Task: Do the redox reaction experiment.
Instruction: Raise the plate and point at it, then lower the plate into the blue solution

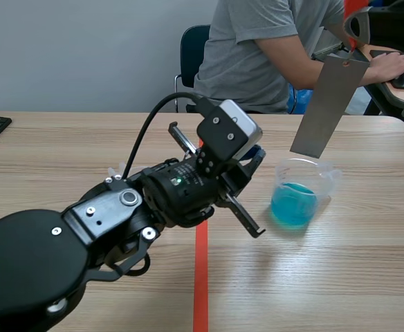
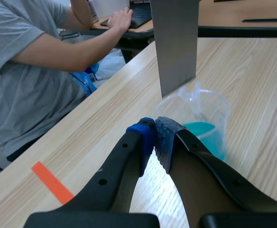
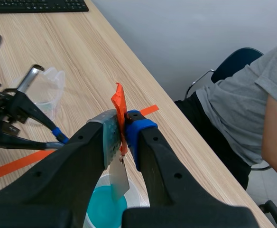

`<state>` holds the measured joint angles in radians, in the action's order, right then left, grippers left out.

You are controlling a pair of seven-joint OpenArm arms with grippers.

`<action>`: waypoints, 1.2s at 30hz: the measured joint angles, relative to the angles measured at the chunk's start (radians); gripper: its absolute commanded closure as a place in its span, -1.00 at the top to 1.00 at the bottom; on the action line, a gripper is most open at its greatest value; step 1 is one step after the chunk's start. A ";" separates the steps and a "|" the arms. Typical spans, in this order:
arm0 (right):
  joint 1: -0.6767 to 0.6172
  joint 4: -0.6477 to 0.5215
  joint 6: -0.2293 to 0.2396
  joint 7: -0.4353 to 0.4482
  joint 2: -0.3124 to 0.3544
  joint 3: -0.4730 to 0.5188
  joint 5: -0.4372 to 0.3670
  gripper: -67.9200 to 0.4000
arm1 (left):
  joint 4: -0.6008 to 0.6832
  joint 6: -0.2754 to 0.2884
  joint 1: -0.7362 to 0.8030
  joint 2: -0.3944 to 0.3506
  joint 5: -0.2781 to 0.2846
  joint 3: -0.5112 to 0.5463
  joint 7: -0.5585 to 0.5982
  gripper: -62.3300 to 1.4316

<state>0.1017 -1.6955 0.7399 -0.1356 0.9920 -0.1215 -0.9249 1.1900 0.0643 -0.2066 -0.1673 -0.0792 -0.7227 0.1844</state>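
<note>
The right gripper [image 3: 124, 130] is clamped tight on the orange tab [image 3: 119, 102] at the top of the metal strip [image 1: 328, 107]. The strip hangs tilted, its lower end just above the mouth of the beaker [image 1: 324, 183] of blue liquid [image 1: 292, 205], as far as I can tell. The step looks like dipping the strip. I'd lower it slowly through the middle of the mouth, clear of the wall, since that light beaker could tip or slide. The left gripper [image 2: 153, 137] has its 2 pads pressed together on nothing, just beside the beaker, and is best held clear of it. A person [image 1: 271, 48] sits across the table.
</note>
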 measured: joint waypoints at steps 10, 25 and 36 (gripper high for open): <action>0.000 0.000 0.000 0.000 0.000 0.000 0.000 -0.97 | 0.343 -0.002 0.193 -0.217 0.000 0.083 0.020 -0.86; 0.000 0.000 0.000 0.000 0.000 0.000 0.000 -0.97 | 0.592 -0.171 0.638 -0.567 0.012 0.328 0.098 -0.86; 0.000 0.000 0.000 -0.010 0.000 0.000 0.000 -0.97 | 0.592 -0.177 0.960 -0.620 0.061 0.563 0.097 -0.86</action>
<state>0.1017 -1.6955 0.7399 -0.1459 0.9920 -0.1215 -0.9249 1.7824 -0.1123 0.7532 -0.7876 -0.0185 -0.1593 0.2813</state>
